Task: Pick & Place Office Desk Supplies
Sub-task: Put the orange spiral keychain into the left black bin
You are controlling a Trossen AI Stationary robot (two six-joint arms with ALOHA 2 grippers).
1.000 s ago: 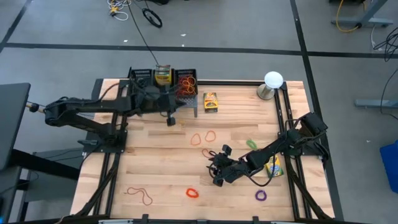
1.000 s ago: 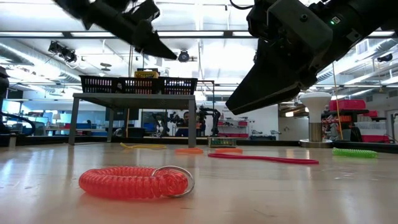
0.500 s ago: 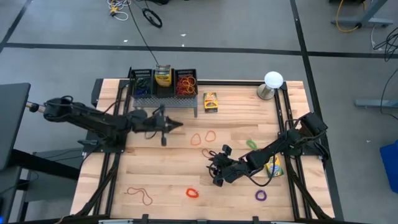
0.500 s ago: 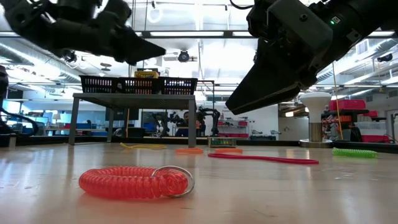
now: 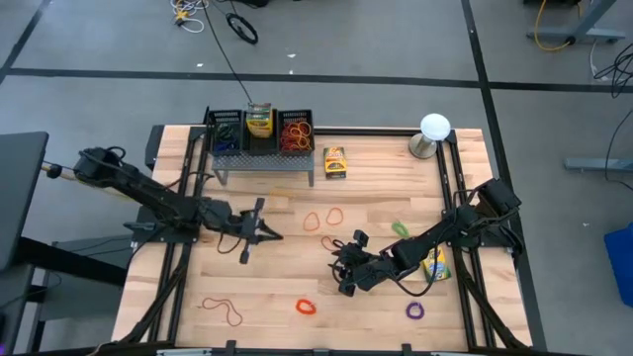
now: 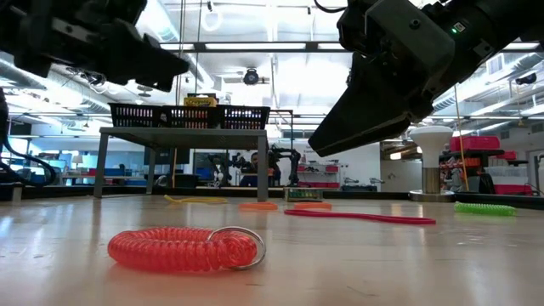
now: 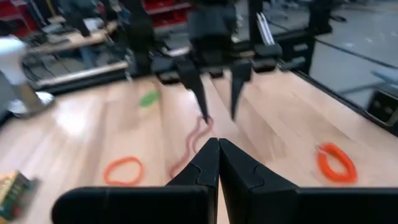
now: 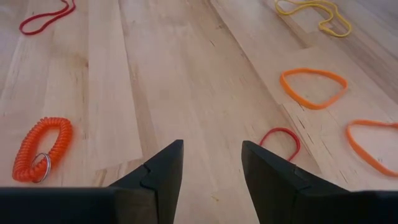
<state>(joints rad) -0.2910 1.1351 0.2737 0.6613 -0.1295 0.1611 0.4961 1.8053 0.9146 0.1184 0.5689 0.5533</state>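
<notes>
- Lying nearest the low camera, the red coil band (image 6: 183, 249) with its metal ring rested flat on the table (image 5: 386, 188), untouched by either arm.
- Just past it, the right gripper (image 5: 345, 270) hung low over the boards with its jaws parted and nothing between them; its wrist view showed the fingers (image 8: 163, 168) straddling bare wood, the dark red loop (image 8: 281, 142) a little ahead and slightly off the gap's line.
- Judged from that offset, a straight descent could have closed on wood alone, or pinned only one side of the thin loop and flicked it away.
- Beside that loop lay two orange bands (image 5: 322, 218), near enough that a wide sweep might have dragged one along.
- On the left side of the table, the left gripper (image 5: 259, 231) was clenched and empty, pointing toward the middle where the right arm worked; if both reached for the central bands together, the arms could have met.
- A green coil (image 5: 399, 228) sat near the right arm's forearm and a crayon box (image 5: 436, 265) was partly hidden under it, so a swing of that arm might have knocked either.
- At the far edge stood the black tray (image 5: 261, 133), already holding bands and a crayon box, with another box (image 5: 335, 162) beside it.
</notes>
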